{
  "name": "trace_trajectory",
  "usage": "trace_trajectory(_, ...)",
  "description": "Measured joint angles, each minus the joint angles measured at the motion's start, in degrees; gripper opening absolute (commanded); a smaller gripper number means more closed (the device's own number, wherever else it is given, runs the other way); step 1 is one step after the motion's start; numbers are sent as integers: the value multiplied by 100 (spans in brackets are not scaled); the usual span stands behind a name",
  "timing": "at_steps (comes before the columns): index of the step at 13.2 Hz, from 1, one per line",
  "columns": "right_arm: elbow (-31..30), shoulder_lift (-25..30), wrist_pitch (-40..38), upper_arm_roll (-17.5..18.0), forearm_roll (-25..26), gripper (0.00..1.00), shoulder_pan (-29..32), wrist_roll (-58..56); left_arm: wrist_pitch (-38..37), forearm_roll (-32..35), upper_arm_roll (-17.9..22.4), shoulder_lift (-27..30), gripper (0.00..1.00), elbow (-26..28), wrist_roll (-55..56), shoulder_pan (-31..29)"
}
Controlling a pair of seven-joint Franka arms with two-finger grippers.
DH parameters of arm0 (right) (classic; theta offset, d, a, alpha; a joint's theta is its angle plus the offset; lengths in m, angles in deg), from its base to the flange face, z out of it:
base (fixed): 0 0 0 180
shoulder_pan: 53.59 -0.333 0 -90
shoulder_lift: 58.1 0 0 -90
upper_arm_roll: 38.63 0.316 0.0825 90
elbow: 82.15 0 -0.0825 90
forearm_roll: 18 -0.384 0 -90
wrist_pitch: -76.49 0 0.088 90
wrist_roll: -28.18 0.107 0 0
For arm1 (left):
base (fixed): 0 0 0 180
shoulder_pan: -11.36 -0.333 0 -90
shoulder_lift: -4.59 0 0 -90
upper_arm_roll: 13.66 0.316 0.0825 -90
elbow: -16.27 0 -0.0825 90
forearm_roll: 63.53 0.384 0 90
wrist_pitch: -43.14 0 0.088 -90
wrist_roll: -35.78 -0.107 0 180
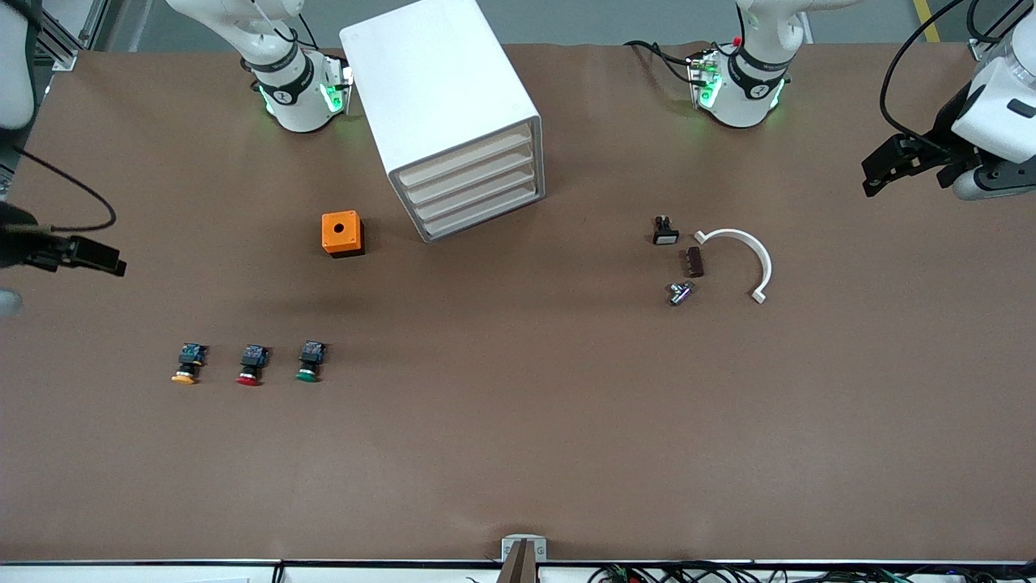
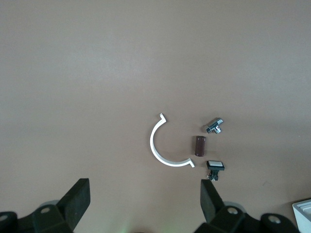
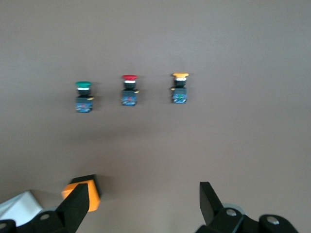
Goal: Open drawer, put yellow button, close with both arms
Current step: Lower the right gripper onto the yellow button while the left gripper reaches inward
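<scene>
Yellow button (image 1: 188,363) ends the 3-button row.

Yellow button (image 1: 187,364) lies on its side on the table, at my right arm's end, cap toward the front camera.

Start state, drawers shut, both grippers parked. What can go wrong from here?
1. The yellow button lies in a row beside the red button and green button; the right gripper might take a neighbor.
2. The drawer unit sits skewed with four flush drawers, so the left gripper might slip.
</scene>
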Motion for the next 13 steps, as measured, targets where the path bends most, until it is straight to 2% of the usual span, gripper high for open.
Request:
trace_trajectory(3, -198, -706, 746, -22, 0, 100, 414, -308, 0, 0, -1, -4, 100, -9, -2, 2)
trace_trajectory(6, -520, -1272, 1555, -25, 1, 100, 521, -342, 4, -1, -26, -105, 100, -27, -8, 17)
trace_trajectory(11, -1009, -1778, 2743, -15, 0, 100, 520, -342, 7, -54, -73, -483, 100, -118, -8, 108)
trace_trajectory(13, -1093, -1950, 3108, -10, 0, 100, 518, -341, 23, -65, -73, -868, 100, -190, -19, 113)
